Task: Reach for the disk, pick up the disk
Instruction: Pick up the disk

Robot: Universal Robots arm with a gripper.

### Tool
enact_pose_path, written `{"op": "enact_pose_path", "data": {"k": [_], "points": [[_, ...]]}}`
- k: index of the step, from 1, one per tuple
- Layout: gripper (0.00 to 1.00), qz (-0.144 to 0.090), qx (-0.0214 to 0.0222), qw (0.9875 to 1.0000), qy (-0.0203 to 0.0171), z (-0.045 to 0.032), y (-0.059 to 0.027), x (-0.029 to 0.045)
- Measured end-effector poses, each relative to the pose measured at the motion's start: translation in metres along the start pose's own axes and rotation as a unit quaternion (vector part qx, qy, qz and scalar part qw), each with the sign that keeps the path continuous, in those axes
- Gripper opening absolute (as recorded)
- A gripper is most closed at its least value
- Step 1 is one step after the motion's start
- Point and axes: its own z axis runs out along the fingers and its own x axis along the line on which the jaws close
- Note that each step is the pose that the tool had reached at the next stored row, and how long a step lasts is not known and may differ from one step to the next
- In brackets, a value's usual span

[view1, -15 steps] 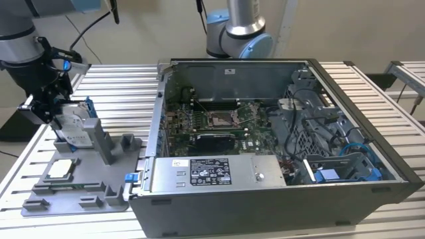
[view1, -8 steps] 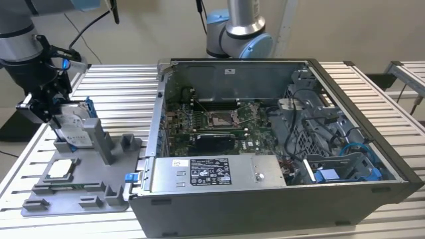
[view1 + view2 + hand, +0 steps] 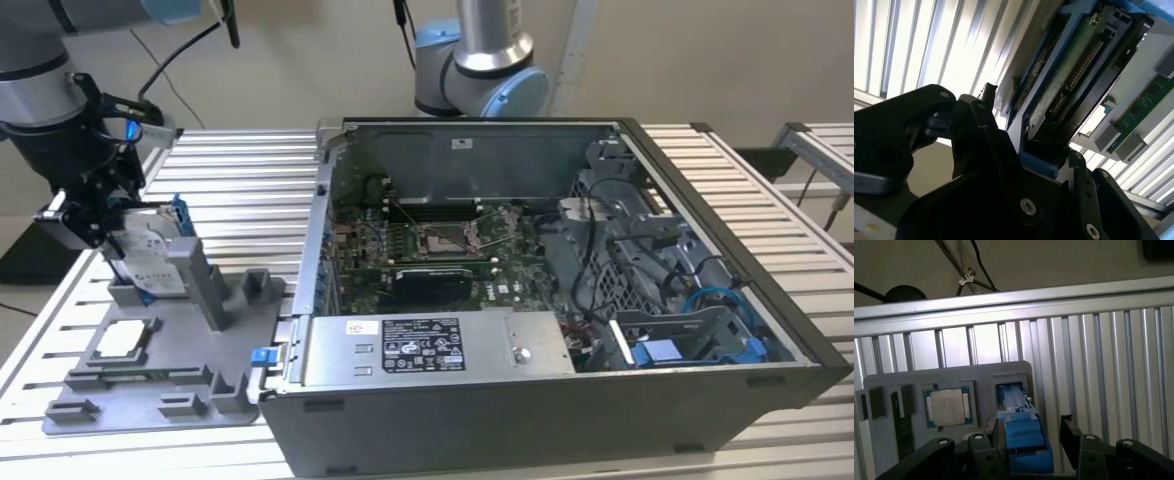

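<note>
The disk (image 3: 150, 250) stands on edge, slightly tilted, in a slot at the back of the grey fixture tray (image 3: 160, 405) at the exterior view's left. My gripper (image 3: 118, 222) is at its top edge. In the first wrist view the blue carrier of the disk (image 3: 1024, 437) lies between the black fingers (image 3: 1070, 434) of my gripper (image 3: 1029, 429). One finger is against the carrier and a thin gap shows at the other, so the gripper is open around it. The second wrist view shows the green circuit-board side of the disk (image 3: 1064, 85) next to a black finger (image 3: 985, 125).
A small square silver chip (image 3: 123, 338) (image 3: 946, 406) and a green memory stick (image 3: 901, 425) sit in the tray. An open computer case (image 3: 534, 280) stands on the slatted table to the exterior view's right. A second arm's base (image 3: 481, 70) rises behind it.
</note>
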Motion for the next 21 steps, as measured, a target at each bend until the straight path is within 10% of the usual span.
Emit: {"op": "enact_pose_path", "data": {"k": [3,4,21], "points": [[1.00,0.000,0.0000,1.0000,-0.0002,0.0000,0.0000,0.0001],[0.00,0.000,0.0000,1.0000,-0.0002,0.0000,0.0000,0.0001],[0.00,0.000,0.0002,1.0000,-0.0003,0.0003,0.0000,0.0001]]}}
